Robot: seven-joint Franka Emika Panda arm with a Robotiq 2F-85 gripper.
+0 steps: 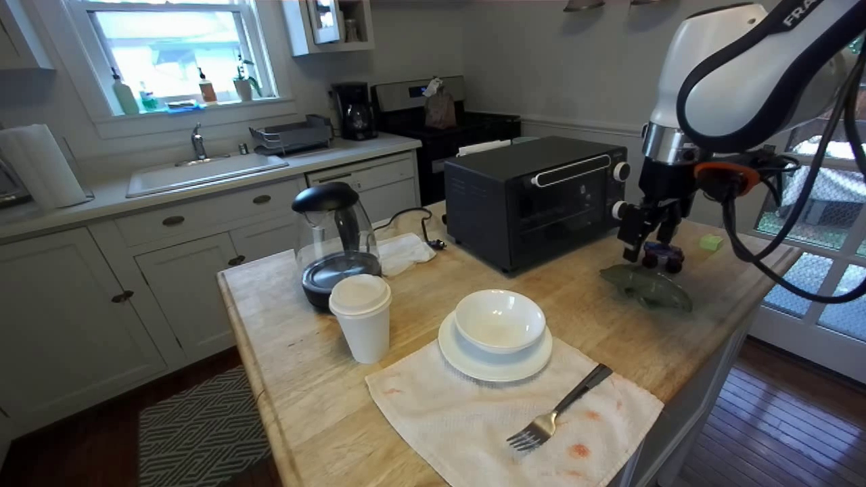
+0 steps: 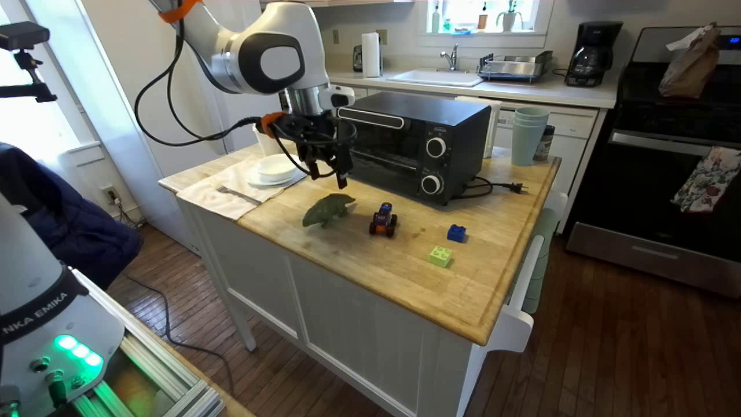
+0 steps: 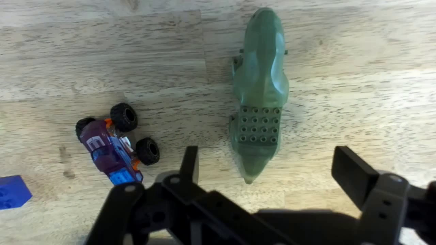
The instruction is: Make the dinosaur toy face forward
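Note:
The dinosaur toy point(image 1: 649, 287) is green and stands on the wooden table, also seen in an exterior view point(image 2: 328, 209). In the wrist view the dinosaur point(image 3: 262, 78) lies lengthwise, its rounded end at the top and its pointed end towards my gripper. Studs cover part of its back. My gripper point(image 3: 267, 160) is open and empty. Its fingers lie to either side of the pointed end in that view, not touching it. In both exterior views the gripper point(image 1: 648, 247) point(image 2: 328, 178) hangs above the table on the toaster oven side of the dinosaur.
A purple toy truck point(image 2: 383, 220) point(image 3: 105, 149) stands beside the dinosaur. A blue block point(image 2: 456, 233) and a yellow-green block point(image 2: 440, 256) lie farther along. The black toaster oven point(image 1: 477, 210) stands behind. A white bowl point(image 1: 500, 321), plate and fork point(image 1: 558, 409) lie on a cloth.

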